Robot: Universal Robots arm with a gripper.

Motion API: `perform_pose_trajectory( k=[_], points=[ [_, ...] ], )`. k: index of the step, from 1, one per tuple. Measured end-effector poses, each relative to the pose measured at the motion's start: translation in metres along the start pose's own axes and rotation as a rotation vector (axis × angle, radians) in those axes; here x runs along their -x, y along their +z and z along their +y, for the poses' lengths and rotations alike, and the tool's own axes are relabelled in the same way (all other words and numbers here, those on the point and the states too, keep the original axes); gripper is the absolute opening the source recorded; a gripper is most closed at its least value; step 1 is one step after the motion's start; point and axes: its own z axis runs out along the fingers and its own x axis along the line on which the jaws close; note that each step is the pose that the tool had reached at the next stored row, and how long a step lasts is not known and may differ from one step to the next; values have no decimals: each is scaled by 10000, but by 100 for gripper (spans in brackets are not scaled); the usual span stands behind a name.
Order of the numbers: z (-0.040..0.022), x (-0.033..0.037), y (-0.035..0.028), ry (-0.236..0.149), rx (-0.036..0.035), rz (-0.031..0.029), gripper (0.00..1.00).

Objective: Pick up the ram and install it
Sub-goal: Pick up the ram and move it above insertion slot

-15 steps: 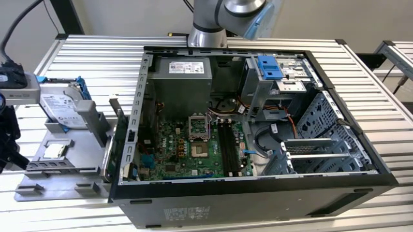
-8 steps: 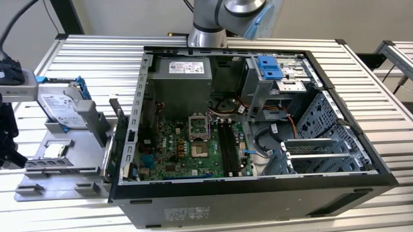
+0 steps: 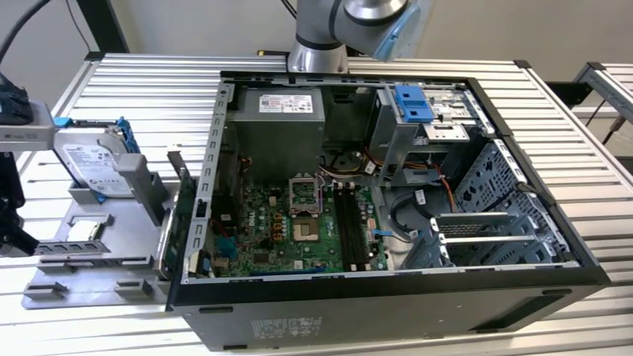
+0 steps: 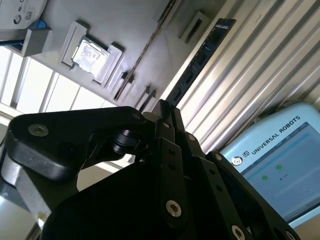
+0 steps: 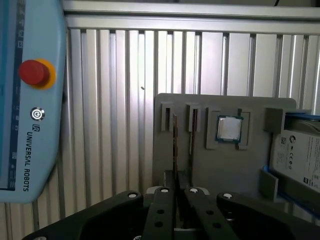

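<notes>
Black gripper [image 5: 178, 190] points at grey tray [image 5: 225, 170], apparently pinching ram [image 4: 199, 56].

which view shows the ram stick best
The second wrist view: the ram shows its flat side and chips. In the first wrist view it stands edge-on, a thin line in the gripper. The exterior view shows a small dark strip at its left.

Exterior high over case [image 3: 396, 315], wrist views close, sharing tray [image 5: 225, 170] [image 4: 140, 22]
</notes>
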Motion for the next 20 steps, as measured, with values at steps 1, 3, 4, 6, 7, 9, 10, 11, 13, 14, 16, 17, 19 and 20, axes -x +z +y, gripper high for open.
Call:
perform_pose_trajectory(
  k=[1, 3, 4, 6, 7, 9, 10, 11, 13, 14, 16, 17, 19, 20],
  points=[
    [0, 0, -11, -1, 0, 0, 0],
    [-1, 1, -33, 0, 0, 0, 0],
    [-1, 2, -46, 0, 0, 0, 0],
    [-1, 3, -68, 0, 0, 0, 0],
    [-1, 3, -76, 0, -1, -1, 0],
    [-2, 4, -96, 0, 1, 1, 0],
    [-2, 5, -110, 0, 0, 0, 0],
    [-2, 5, -126, 0, 1, 0, 0],
    [-3, 7, -164, 0, 0, 0, 0],
    [-3, 8, -179, 0, 0, 0, 0],
    [-4, 9, -208, 0, 0, 0, 0],
    [-4, 9, -221, 0, 0, 0, 0],
    [-5, 10, -245, -1, -1, -1, 0],
    [-5, 10, -257, -1, 0, 0, 0]
  ],
)
